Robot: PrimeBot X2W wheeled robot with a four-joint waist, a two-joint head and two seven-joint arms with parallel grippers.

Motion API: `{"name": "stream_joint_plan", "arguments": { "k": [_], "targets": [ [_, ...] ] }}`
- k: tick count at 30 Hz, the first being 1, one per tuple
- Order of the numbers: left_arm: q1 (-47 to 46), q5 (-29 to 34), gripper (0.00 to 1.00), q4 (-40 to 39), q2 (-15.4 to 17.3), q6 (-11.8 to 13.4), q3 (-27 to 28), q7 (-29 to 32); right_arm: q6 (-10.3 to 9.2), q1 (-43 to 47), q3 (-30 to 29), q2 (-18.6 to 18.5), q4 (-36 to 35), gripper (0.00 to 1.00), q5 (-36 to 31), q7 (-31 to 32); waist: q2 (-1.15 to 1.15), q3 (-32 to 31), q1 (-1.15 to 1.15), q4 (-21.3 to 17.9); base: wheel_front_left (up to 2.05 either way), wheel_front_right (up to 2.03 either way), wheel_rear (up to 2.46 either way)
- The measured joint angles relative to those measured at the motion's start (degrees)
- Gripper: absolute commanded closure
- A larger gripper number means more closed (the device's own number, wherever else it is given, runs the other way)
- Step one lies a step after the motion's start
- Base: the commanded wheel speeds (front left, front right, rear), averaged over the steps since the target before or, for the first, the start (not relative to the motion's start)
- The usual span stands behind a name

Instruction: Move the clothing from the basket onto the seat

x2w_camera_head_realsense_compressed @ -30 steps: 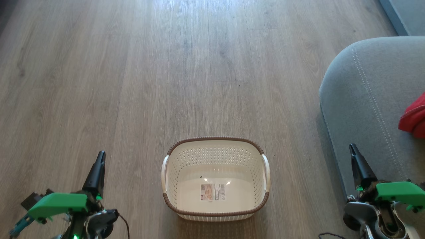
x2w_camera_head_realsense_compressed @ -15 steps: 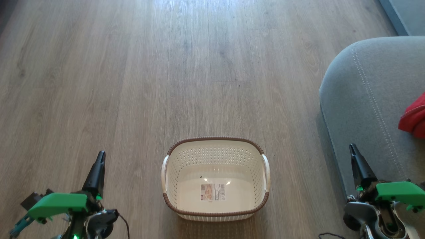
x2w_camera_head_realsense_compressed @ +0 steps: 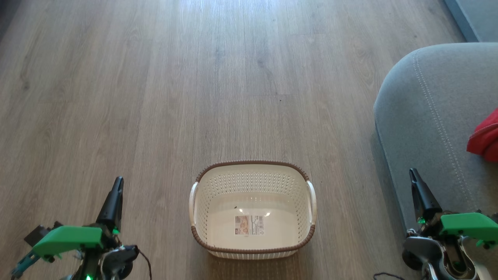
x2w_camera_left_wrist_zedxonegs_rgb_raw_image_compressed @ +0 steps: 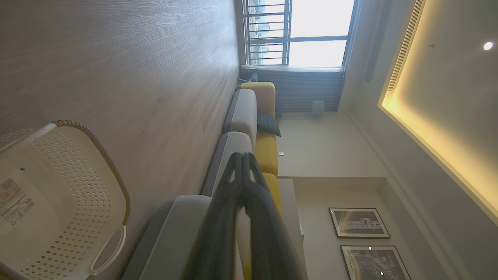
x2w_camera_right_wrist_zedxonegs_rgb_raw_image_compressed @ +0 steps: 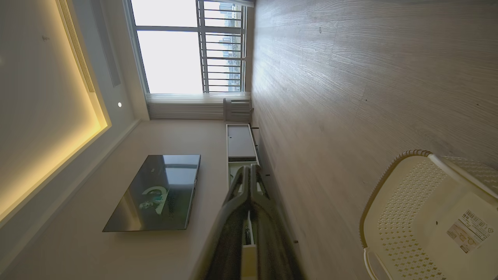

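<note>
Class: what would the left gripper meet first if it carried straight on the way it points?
Nothing near: the left gripper points over bare floor; its wrist view lines it up with the distant sofa, depth unclear.

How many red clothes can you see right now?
1: a red garment lies on the grey seat, cut by the picture's right edge. The basket holds none. More may lie out of view.

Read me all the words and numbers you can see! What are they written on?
White label on the inner bottom of the basket: small print and a barcode, too small to read.
I can find no other words, numbers or signs to read.
</note>
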Motion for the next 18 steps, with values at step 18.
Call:
{"name": "stream_joint_plan", "arguments": {
  "k": [18],
  "targets": [
    [0.0,0.0,1.0,0.0,0.0,0.0,0.01,0.0,0.0,0.0,0.0,0.0,0.0,1.0,0.0,0.0,0.0,0.0,0.0,0.0,0.0,0.0,0.0]
  ]
}}
